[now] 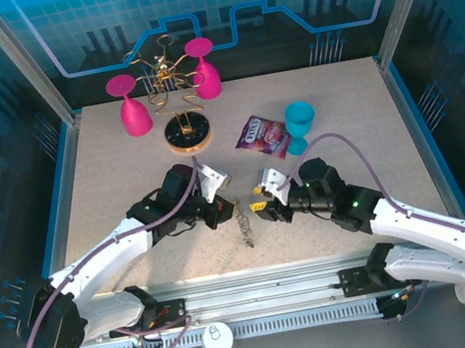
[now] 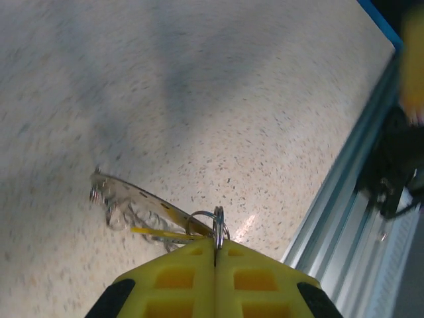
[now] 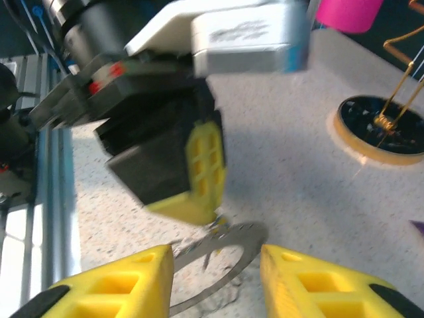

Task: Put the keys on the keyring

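Top external view showed a speckled beige tabletop (image 1: 109, 187) inside blue-lit walls with aluminium framing. The left gripper (image 1: 222, 213) was pinched tight on a small wire loop of the keyring (image 1: 243, 222), held edge-on on the arms' side of the gold wire stand (image 1: 181, 138). The right gripper (image 1: 259, 208) stood wide, with the ring just ahead between its fingers. A thin yellow sliver (image 2: 156, 232) lay against the ring; I could not tell whether it was the key.

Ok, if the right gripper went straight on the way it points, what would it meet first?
Probably the keyring, just ahead of the open right gripper; the left gripper holding it is close behind. Depth is unclear.
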